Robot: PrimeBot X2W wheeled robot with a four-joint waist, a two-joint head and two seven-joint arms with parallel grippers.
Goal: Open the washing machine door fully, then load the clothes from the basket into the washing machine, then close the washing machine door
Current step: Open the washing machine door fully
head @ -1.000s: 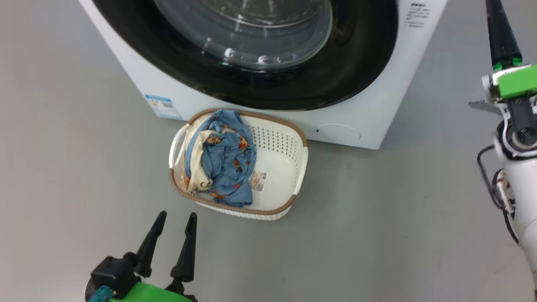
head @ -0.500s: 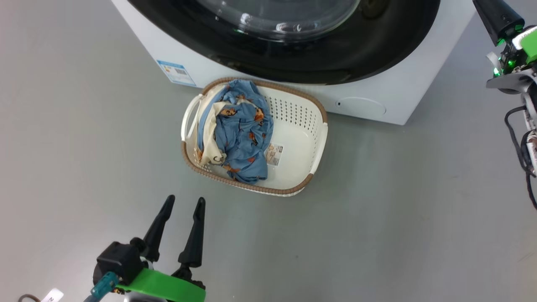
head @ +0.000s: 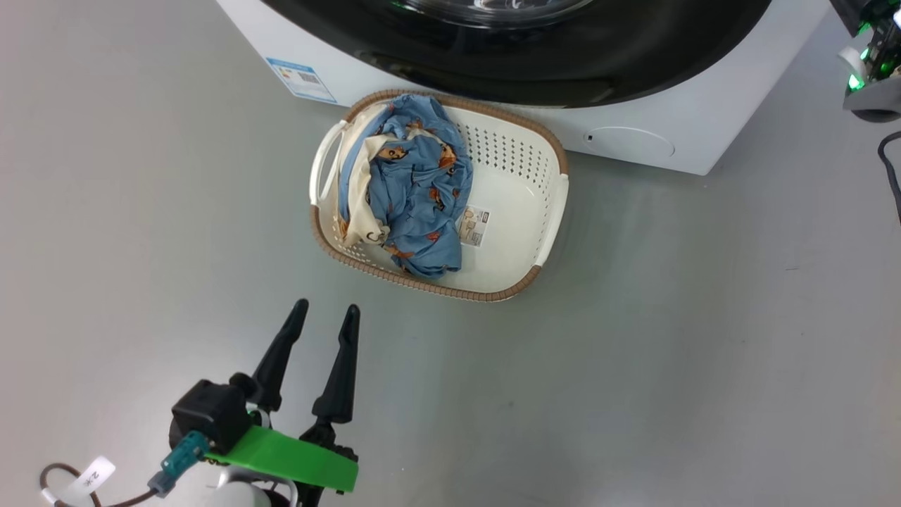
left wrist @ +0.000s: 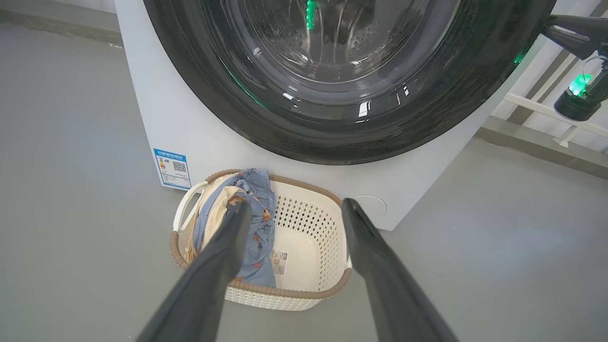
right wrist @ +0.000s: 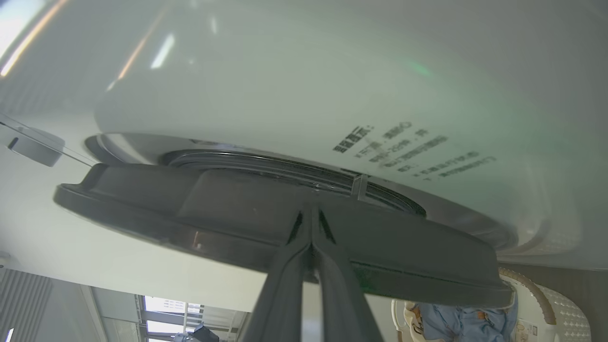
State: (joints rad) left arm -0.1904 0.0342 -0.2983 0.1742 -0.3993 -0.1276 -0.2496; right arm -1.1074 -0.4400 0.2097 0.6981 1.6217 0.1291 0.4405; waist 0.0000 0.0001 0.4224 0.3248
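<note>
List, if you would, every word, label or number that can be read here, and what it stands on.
Nothing reads clearly.
Blue sticker on the washing machine: too small.
Paper label on the basket floor: too small.
Grey printed lines on the machine's front: blurred.
White tag at the head view's lower left: blurred.

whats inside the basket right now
The basket holds blue printed clothes with a cream cloth bunched at its left end, and a paper label on the bare bottom. Anything beneath the pile is covered.

Black washing machine door (left wrist: 332, 142) barely ajar on the white washing machine (head: 704, 134); blue clothes (head: 415, 190) bunched in the left half of the cream basket (head: 524, 211).
</note>
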